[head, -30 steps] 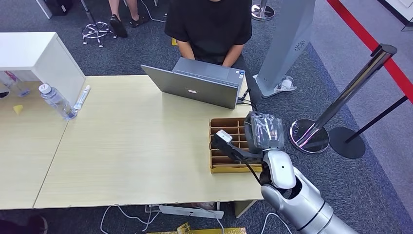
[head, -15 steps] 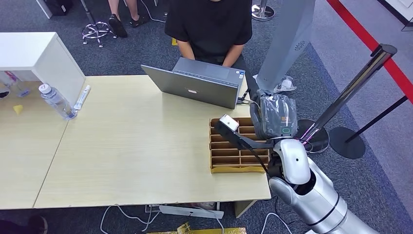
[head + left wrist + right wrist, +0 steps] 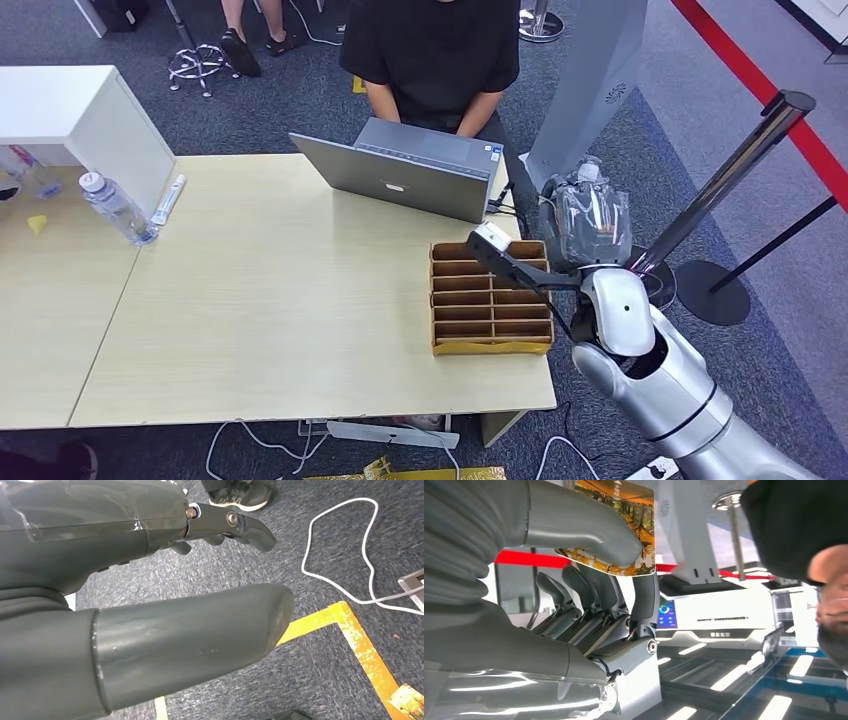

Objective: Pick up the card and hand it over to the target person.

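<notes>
The right hand (image 3: pixel 590 222), wrapped in clear plastic, is raised off the far right corner of the table (image 3: pixel 250 300), beyond the divided cardboard tray (image 3: pixel 488 298) and beside the laptop (image 3: pixel 405 178). In the right wrist view the right hand (image 3: pixel 589 580) is seen pinching the card (image 3: pixel 636 530): the thick thumb is pressed on its printed face, dark fingers (image 3: pixel 594 592) are curled behind it. The card is orange-yellow with a tree print and rounded corners, held upright in the hand, clear of the tray. A person in a black shirt (image 3: pixel 430 50) is seated behind the laptop at the far side of the table, arms at the keyboard; the person's sleeve and arm (image 3: pixel 819 530) are seen close to the card in the right wrist view. A chrome stanchion post (image 3: pixel 720 190) stands just right of the raised hand. A water bottle (image 3: pixel 115 208) is standing at the left end of the table, well apart. The left hand (image 3: pixel 150 615) is hanging over grey carpet with a yellow floor line (image 3: pixel 345 630) and a white cable (image 3: pixel 340 545); its thumb and fingers are apart, nothing held.
</notes>
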You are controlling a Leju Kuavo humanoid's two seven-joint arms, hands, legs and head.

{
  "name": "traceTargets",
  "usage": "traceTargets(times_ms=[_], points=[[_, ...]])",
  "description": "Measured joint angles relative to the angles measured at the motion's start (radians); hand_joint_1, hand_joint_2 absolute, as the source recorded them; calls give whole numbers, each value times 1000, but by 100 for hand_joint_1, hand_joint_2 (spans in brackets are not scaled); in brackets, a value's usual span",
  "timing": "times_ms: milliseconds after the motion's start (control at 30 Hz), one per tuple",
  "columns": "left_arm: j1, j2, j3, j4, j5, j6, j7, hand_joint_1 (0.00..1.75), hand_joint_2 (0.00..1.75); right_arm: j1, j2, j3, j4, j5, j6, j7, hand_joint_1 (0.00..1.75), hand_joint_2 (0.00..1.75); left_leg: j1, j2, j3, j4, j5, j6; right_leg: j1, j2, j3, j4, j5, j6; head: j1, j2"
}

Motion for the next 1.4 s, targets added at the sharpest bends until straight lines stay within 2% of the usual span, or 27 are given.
traceTargets(times_ms=[200, 400, 600, 1067, 1400], points=[[-9, -2, -9, -1, -12, -4, 8, 0, 0, -23, -6, -7, 68, 7, -2, -4, 158, 175, 0, -1, 0, 0, 0, 0, 0, -1, 0, 0, 0, 0, 0, 0], [-13, -2, -13, -2, -17, -11, 10, 0, 0, -38, 10, 2, 98, 11, -9, -10, 151, 175, 0, 0, 0, 0, 0, 0, 0, 0, 0, 0, 0, 0, 0, 0], [-18, -3, -18, 0, -27, -16, 15, 0, 0, -56, 57, 24, 139, 4, -43, -28, 149, 175, 0, 2, 1, 0, 0, 0, 0, 2, 0, 0, 0, 0, 0, 0], [-25, -4, -20, -1, -54, -20, 33, 0, 0, -60, 169, 60, 261, -116, -213, -89, 149, 175, 0, 4, 2, -1, 0, 0, 0, 3, 0, 0, 0, 0, 0, 0], [-29, -4, -27, -1, -68, -24, 39, 0, 0, -58, 200, 65, 343, -155, -264, -114, 136, 175, 0, 2, 0, -1, 0, 0, 0, 2, 0, 0, 0, 0, 0, 0]])
